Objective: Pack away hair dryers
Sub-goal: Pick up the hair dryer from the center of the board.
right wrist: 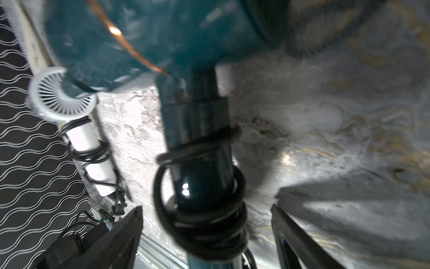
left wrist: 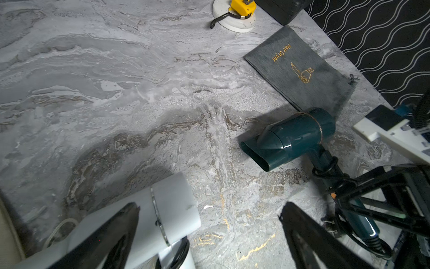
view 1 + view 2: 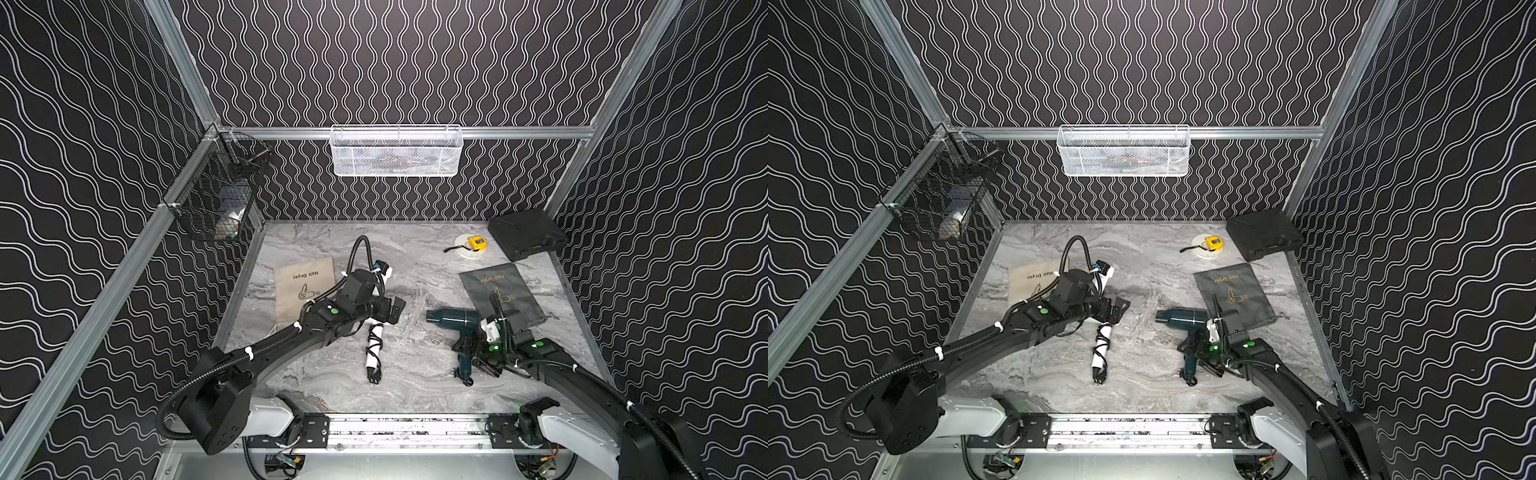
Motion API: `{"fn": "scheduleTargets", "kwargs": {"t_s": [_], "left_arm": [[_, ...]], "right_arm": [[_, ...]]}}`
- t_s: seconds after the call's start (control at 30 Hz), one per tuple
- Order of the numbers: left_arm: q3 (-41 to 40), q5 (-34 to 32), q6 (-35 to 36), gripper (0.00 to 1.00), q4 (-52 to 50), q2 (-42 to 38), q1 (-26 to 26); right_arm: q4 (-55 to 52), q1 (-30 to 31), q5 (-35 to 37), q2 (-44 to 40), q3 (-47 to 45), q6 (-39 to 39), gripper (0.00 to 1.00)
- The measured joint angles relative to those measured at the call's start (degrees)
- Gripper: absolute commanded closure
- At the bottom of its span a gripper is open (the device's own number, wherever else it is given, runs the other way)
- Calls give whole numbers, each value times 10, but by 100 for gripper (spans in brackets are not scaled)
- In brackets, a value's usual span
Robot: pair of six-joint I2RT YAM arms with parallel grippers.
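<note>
- Nothing is packed yet: both dryers lie out on the tabletop (image 3: 415,386) and both bags lie flat, seemingly empty.
- The white dryer (image 3: 372,345) sits left of centre, about 8 o'clock, with its handle pointing to 6. The beige bag (image 3: 305,286) is just beside it at 9.
- Your left gripper (image 2: 210,209) hovers over the white dryer's barrel, jaws spread wide and grasping nothing.
- The teal dryer (image 3: 453,321) lies at about 4 o'clock, nozzle toward 9. Its barrel touches or overlaps the mouth end of the dark grey bag (image 3: 498,291) at 3.
- Your right gripper (image 1: 206,207) straddles the teal dryer's cord-wound handle. A gap shows on each side, so it is not clamped yet.
- Left to do, by my reading: lift each dryer, open its bag, and slide it in.
- The middle strip from 12 to 6 is bare. The tape measure (image 3: 473,243) and black case (image 3: 525,232) crowd 1 to 2 o'clock.
- Both bags lie near the side rails, which leaves little room outward.
</note>
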Motion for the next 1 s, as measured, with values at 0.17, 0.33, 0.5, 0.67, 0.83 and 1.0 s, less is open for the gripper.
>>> {"fn": "scheduleTargets", "kwargs": {"t_s": [0.17,0.33,0.5,0.67,0.83,1.0], "left_arm": [[-1,4,0,1,3,0,-4],[-5,9,0,1,4,6,-5],[-4,18,0,1,4,12,-6],[5,30,-1,1,3,26,-6],[37,48,-1,1,3,50,-6],[97,70,-5,1,2,88,-3]], "right_arm": [[0,2,14,14,0,2,25],[26,3,16,43,0,5,52],[49,3,27,43,-5,5,65],[84,3,26,19,-24,17,85],[83,9,31,-40,-30,10,94],[72,27,57,-106,-15,-29,100]]}}
